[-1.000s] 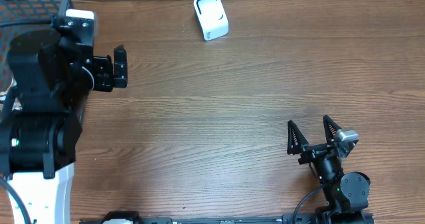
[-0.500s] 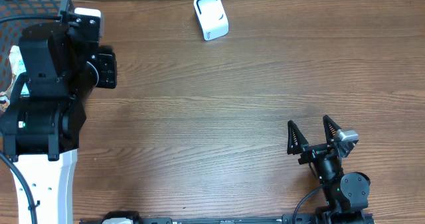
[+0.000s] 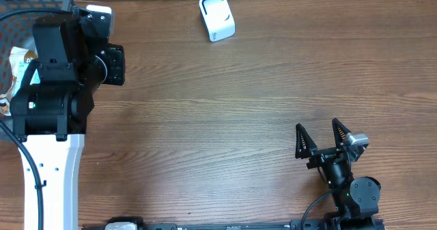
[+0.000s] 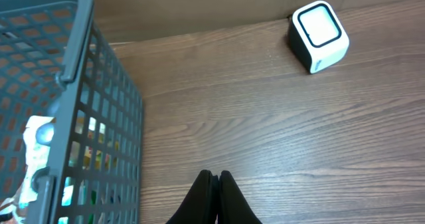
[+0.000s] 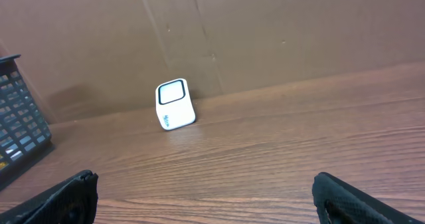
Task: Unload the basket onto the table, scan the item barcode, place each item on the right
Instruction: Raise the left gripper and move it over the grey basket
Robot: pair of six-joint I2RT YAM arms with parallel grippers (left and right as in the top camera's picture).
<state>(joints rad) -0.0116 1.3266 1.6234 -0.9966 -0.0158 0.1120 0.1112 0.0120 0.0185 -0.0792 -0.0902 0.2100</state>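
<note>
While the item [image 3: 19, 59] is lying in the basket [image 4: 80, 24] at upper left, the left gripper [image 4: 214, 179] is hovering alongside, clenched empty; the right gripper [image 3: 317, 127] is idling agape, probably keeping the scanner [image 3: 216, 16] unobstructed.

**A:** What sort of place is this?

**B:** A robot lab bench, dressed up as a shop checkout. 2 arms sit at a wood-grain table [image 3: 239, 100]. The left arm [image 3: 51, 100] has a white forearm section, and the right arm [image 3: 355, 192] is at the near edge, with black cables running from both.

**A:** Why a checkout?

**B:** A small white scanner [image 3: 216, 16] with a dark-rimmed window stands near the far edge. At the left, a grey plastic shopping basket [image 4: 80, 24] holds colourful packets [image 3: 19, 61].

**A:** And why a lab rather than a real shop?

**B:** Plain brown cardboard [image 5: 279, 38], creased and taped, stands behind the table as a backdrop.
</note>
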